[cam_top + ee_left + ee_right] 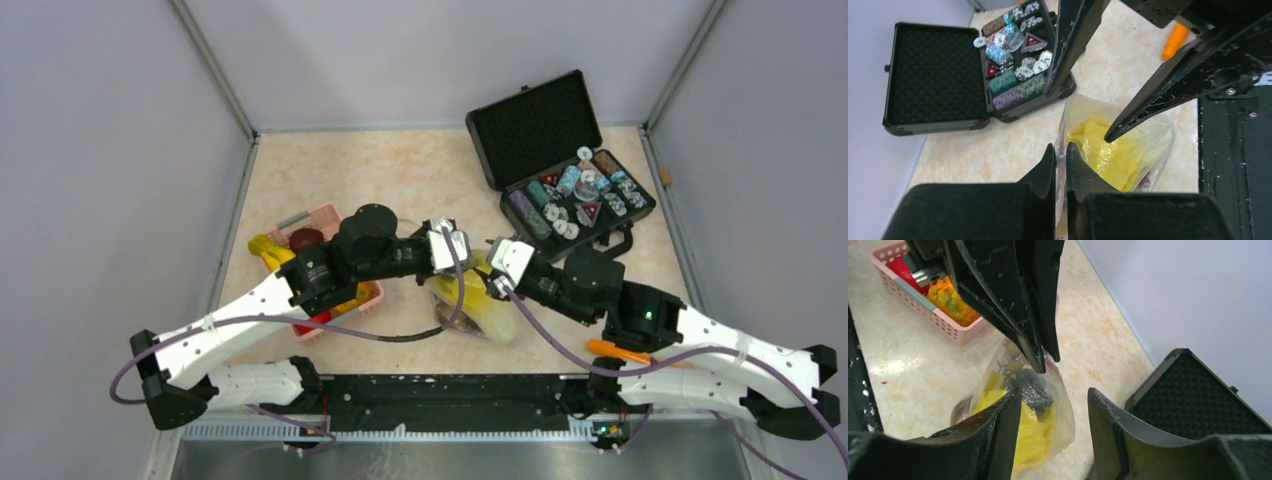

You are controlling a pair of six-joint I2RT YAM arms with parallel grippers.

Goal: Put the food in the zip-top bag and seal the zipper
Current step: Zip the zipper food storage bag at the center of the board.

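The clear zip-top bag (pixel 482 312) hangs just above the table between the two grippers. It holds yellow food (pixel 1118 150) and a dark grape bunch (pixel 1032 389). My left gripper (pixel 1061 155) is shut on the pale-pink zipper (pixel 1062 131) at the bag's mouth edge, gripping a small white piece on the strip; it also shows in the top view (pixel 466 268). My right gripper (pixel 1053 407) is open, and the bag's upper part (pixel 1058 405) sits near its left finger, apart from the right one. It shows in the top view (pixel 493 287) too. More food lies in the pink basket (pixel 368 296).
An open black case of poker chips (pixel 560 160) stands at the back right. The pink basket (pixel 938 315) holds orange (pixel 950 300) and red pieces, with a yellow piece (pixel 268 250) at its left. An orange object (pixel 620 352) lies near the right arm.
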